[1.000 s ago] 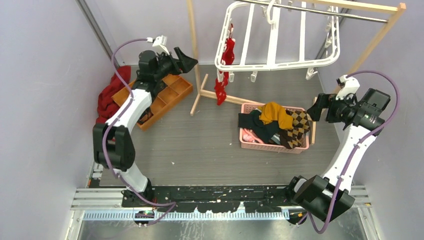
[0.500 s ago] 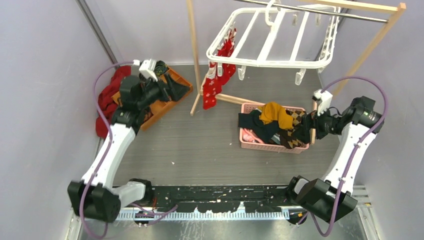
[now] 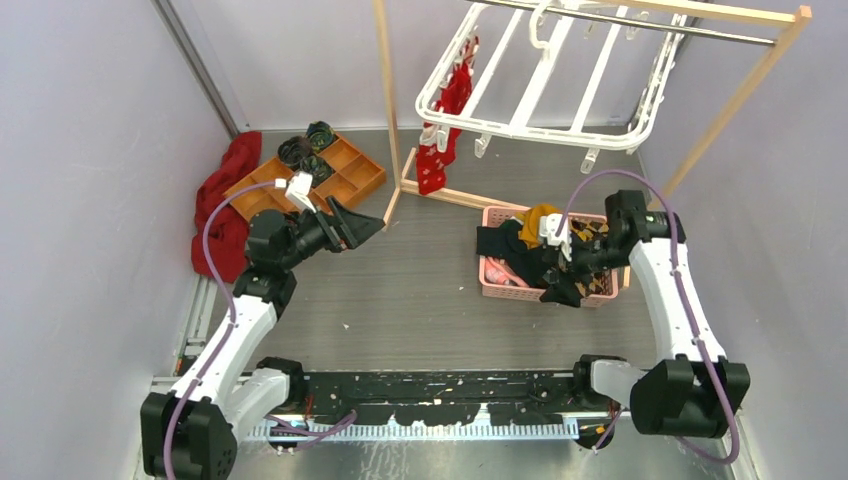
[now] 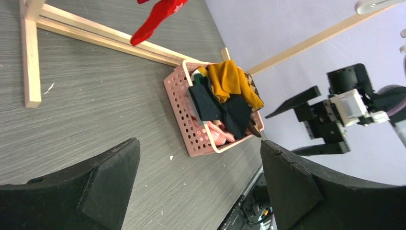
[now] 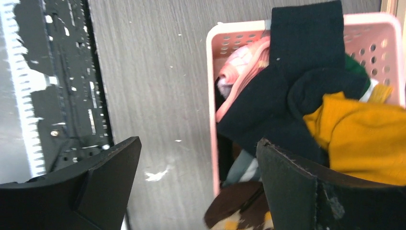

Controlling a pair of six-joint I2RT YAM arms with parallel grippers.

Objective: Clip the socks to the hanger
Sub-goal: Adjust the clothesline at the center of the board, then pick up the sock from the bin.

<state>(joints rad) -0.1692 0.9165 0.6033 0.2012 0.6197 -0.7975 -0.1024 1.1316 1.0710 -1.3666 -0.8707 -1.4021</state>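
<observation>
Okay, so from the top camera the right claw is hanging wide open right over the pink basket, which is sitting toward the right edge of the tabletop. The socks are piling up in there, mustard on top, black beside it, a bit of argyle peeking out at the right. The left claw is gaping wide too, holding nothing and pointing that way from well apart near the left edge, so the right arm is clearly the nearer one. The hanger is dangling from the wooden rack at the far edge, with red socks hanging off its left corner.

Left wrist cam is just looking across bare tabletop at the basket, with nothing sitting between its fingers.

Right wrist cam is showing the useful bit. The black sock is lying just ahead of the spread claw and draping over the basket rim, its length running straight away, with the mustard one off to the right. I'm guessing a short drop forward is all it's needing.
</observation>
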